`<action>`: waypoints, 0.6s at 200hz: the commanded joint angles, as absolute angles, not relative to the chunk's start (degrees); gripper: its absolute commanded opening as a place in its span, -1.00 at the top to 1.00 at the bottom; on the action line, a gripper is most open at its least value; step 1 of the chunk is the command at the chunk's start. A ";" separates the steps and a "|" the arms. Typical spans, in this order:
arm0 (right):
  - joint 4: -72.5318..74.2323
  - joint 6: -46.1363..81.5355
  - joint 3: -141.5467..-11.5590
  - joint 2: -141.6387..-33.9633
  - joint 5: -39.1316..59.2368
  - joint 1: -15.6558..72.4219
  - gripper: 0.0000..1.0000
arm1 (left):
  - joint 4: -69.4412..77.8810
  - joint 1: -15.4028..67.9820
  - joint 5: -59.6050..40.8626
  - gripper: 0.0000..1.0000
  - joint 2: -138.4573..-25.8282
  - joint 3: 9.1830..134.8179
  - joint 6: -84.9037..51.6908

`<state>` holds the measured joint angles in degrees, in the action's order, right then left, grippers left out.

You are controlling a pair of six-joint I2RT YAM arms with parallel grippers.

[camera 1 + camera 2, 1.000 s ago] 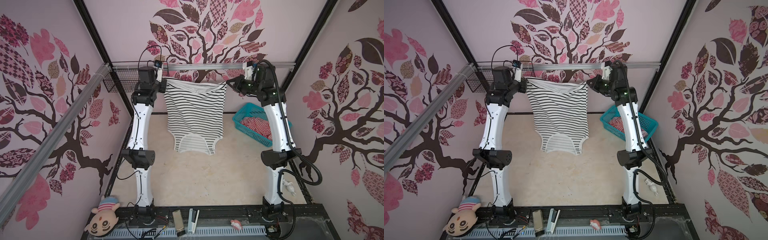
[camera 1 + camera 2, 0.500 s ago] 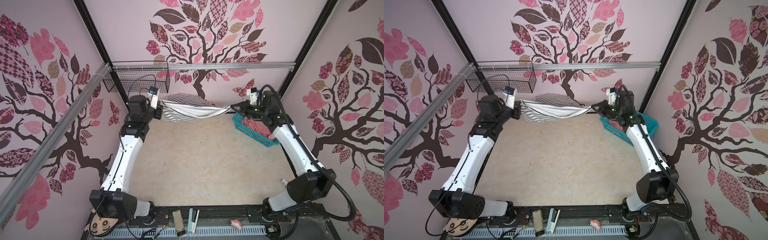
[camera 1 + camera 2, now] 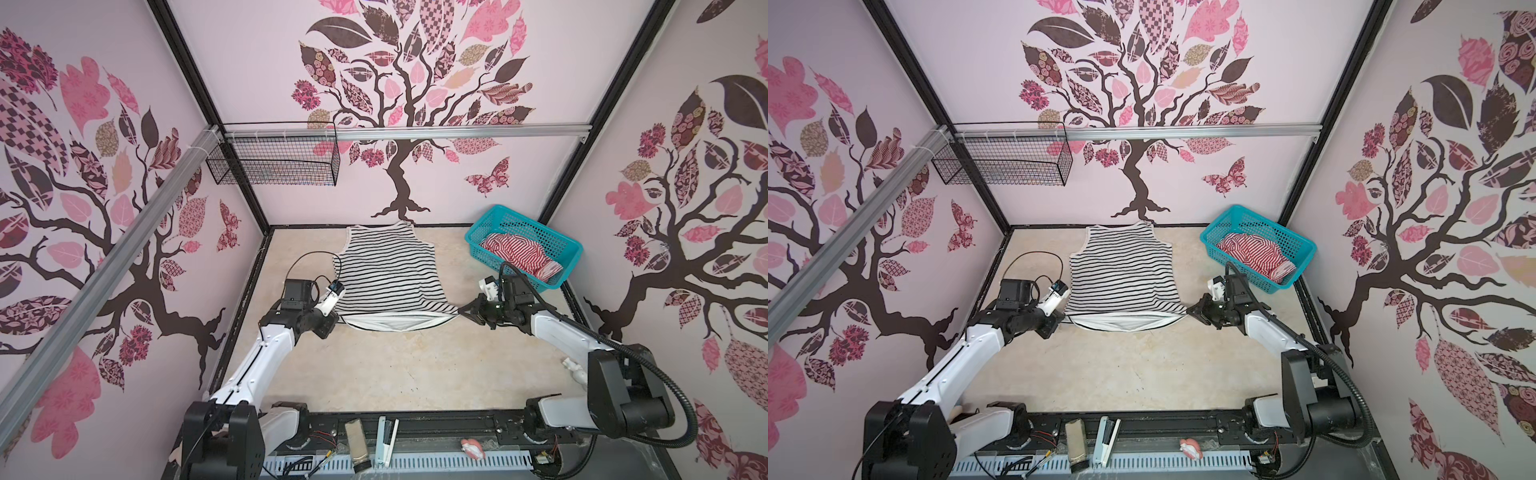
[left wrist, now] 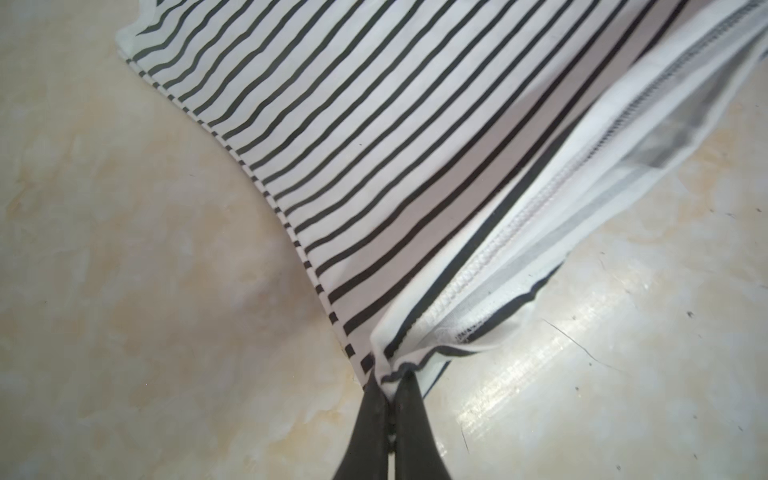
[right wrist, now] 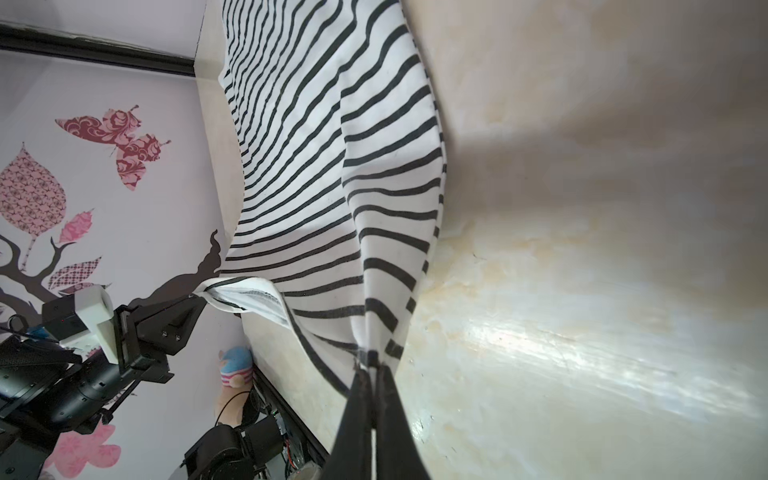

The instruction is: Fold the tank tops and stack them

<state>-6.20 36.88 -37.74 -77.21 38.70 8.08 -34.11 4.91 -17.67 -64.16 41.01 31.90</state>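
Hem of black-and-white tank top (image 3: 388,274) stretches between left gripper (image 4: 391,386) and right gripper (image 5: 371,372).

The left arm (image 3: 266,353) and right arm (image 3: 561,332) stretch forward and low. The left hand (image 3: 338,320) and right hand (image 3: 462,310) each pinch a hem corner of the black-and-white tank top (image 3: 386,270).

There are 1 black-striped top (image 3: 388,274), 1 red-striped top (image 3: 519,254) and 1 teal basket (image 3: 534,227).

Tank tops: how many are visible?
2. The black-and-white tank top lies spread on the table, hem corners pinched by the left gripper and right gripper; the red-and-white tank top sits crumpled in the teal basket, which might hide more.
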 commanded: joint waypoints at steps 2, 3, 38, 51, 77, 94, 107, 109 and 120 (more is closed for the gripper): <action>-6.94 33.64 -36.45 -75.22 38.53 7.98 1.00 | -40.91 5.39 -21.61 1.00 -61.62 38.46 38.47; -7.12 33.52 -36.42 -75.23 38.56 7.99 1.00 | -41.15 5.42 -21.66 1.00 -61.53 38.43 38.66; -9.66 33.92 -34.12 -71.13 39.81 8.47 1.00 | -46.11 5.80 -19.85 1.00 -57.82 36.46 43.00; -11.61 33.72 -33.76 -68.80 39.13 8.87 1.00 | -47.10 5.80 -18.64 1.00 -56.26 35.79 44.33; -15.38 33.35 -32.81 -64.66 37.59 9.05 0.85 | -50.14 5.80 -17.84 1.00 -53.64 34.47 47.33; -18.31 32.46 -32.29 -62.99 35.77 9.14 0.58 | -51.27 5.80 -16.13 1.00 -52.20 33.63 48.35; -20.41 31.82 -31.93 -61.95 33.54 9.14 0.51 | -52.39 5.78 -14.61 0.95 -51.08 33.32 49.46; -20.57 31.71 -31.84 -61.76 33.39 9.14 0.51 | -52.43 5.80 -14.31 0.91 -50.89 33.18 49.46; -21.33 31.40 -31.49 -60.86 32.26 9.14 0.47 | -52.46 5.79 -13.23 0.72 -50.09 32.79 49.69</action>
<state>-15.75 33.10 -32.16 -63.24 36.27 8.93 -49.76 5.67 -16.10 -51.83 34.30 46.76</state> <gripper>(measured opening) 0.248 0.076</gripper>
